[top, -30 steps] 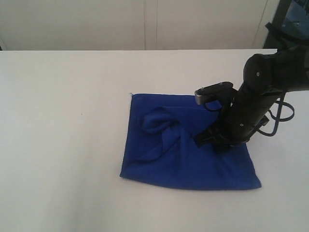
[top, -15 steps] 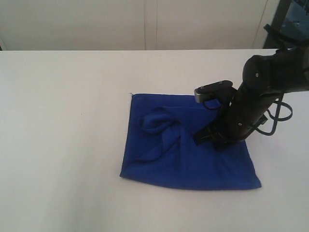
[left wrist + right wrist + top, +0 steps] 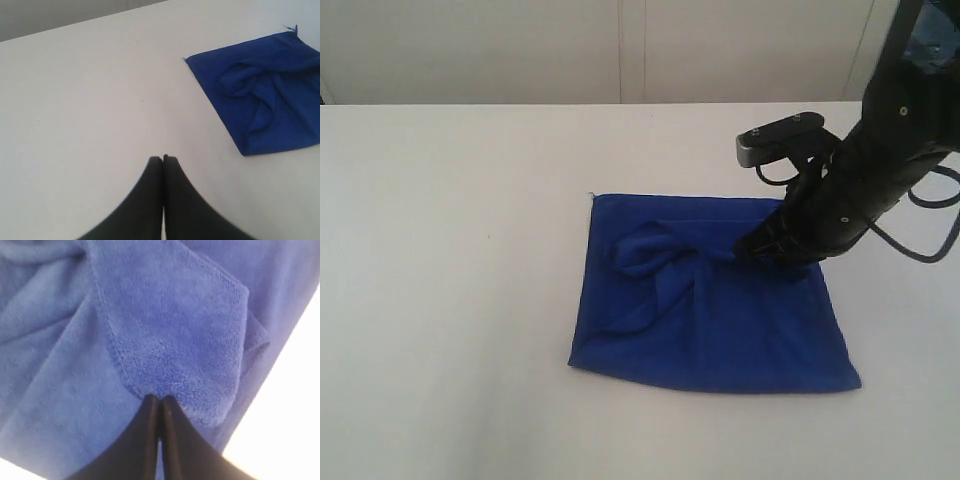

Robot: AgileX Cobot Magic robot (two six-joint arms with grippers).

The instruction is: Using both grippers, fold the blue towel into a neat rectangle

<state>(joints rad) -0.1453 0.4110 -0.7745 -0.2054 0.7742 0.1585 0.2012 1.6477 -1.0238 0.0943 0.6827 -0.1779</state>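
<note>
Black jointed arm (image 3: 880, 150), looping cables (image 3: 932, 252), grey bar (image 3: 778, 137), tapered black right gripper (image 3: 741, 251).

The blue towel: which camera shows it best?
The exterior view: nearly the whole blue towel shows, rumpled in the middle. The left wrist view crops one side; the right wrist view gives only close-up fabric.

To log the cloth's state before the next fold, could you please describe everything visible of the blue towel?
The blue towel is a royal-blue, fuzzy, matte cloth with thin stitched hems. It lies on the white table, roughly four-sided but untidy, with bunched folds across its middle. The right gripper has its fingers shut on a flap beside those folds, which looks slightly lifted. Nothing else touches it.
</note>
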